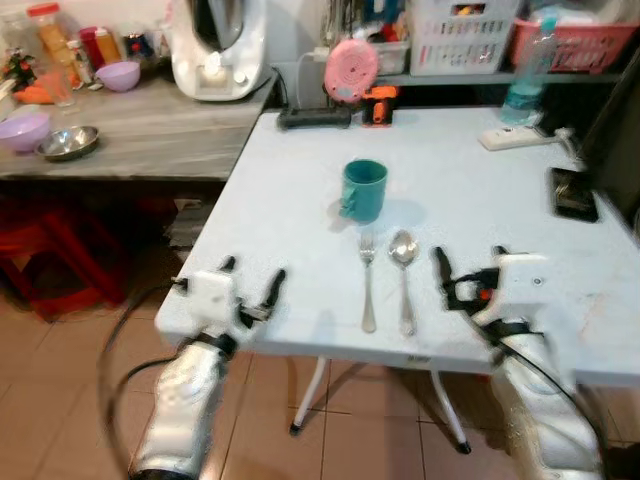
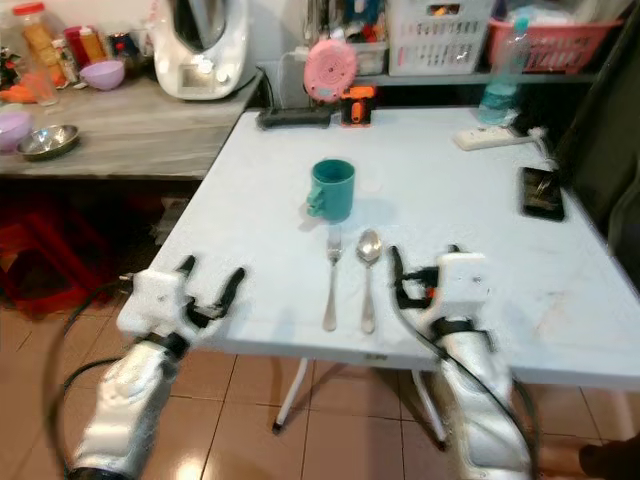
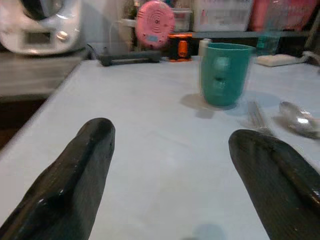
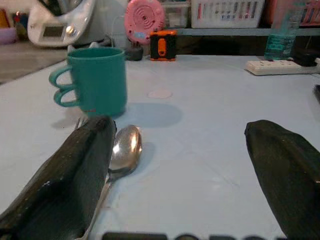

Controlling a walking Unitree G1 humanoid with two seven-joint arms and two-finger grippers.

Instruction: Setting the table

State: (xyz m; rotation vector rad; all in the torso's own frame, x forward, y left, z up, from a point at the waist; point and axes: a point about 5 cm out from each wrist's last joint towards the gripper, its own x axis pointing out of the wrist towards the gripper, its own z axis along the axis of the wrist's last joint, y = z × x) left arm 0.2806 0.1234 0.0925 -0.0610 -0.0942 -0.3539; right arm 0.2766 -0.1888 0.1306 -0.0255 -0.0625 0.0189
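Both grippers, left (image 1: 252, 283) & right (image 1: 468, 270), were empty w/ fingers apart, at table (image 1: 290, 180) edge.
Mug (image 1: 363, 190), fork (image 1: 367, 280), spoon (image 1: 403, 270) already laid; plate etc. prob. left.

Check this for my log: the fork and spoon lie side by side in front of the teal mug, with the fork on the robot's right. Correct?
Not quite: the fork lies on the robot's left of the spoon, as the left eye view shows. They do lie side by side before the teal mug.

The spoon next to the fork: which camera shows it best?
The left eye view: the whole spoon lies in sight, right of the fork. The right eye view shows the same. The right wrist view shows its bowl close up beside a finger; the left wrist view catches just the bowl.
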